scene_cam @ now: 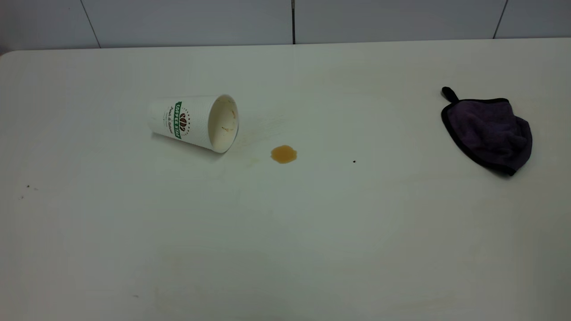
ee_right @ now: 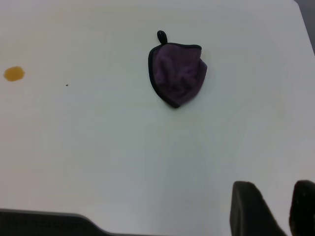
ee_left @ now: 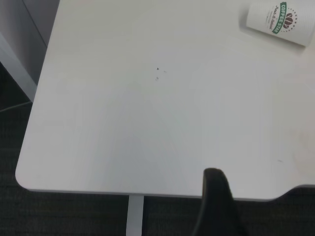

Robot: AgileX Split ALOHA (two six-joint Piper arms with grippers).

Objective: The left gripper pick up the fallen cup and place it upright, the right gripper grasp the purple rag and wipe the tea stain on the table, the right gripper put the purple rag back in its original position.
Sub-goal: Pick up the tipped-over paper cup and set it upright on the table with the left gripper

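The cup lies on its side on the table, its open mouth turned toward the tea stain and its closed base pointing away from it. The green logo band and brown bean emblem face up on the ribbed wall, and brownish marks streak the inside near the rim. The tea stain is a small amber blot just beside the cup's mouth, not touching it, with faint yellowish smears on the tabletop between the two. A tiny black speck sits on the far side of the stain from the cup. The purple rag lies crumpled well apart from the stain, beyond the speck, with its black loop sticking out at the corner farthest from the camera.

Neither arm shows in the exterior view. In the left wrist view only one dark finger of the left gripper is visible, held over the table's near edge, far from the cup; whether its fingers are apart or together I cannot tell. In the right wrist view two dark fingers of the right gripper stand apart with a gap between them, holding nothing, above bare table and well clear of the purple rag and the tea stain
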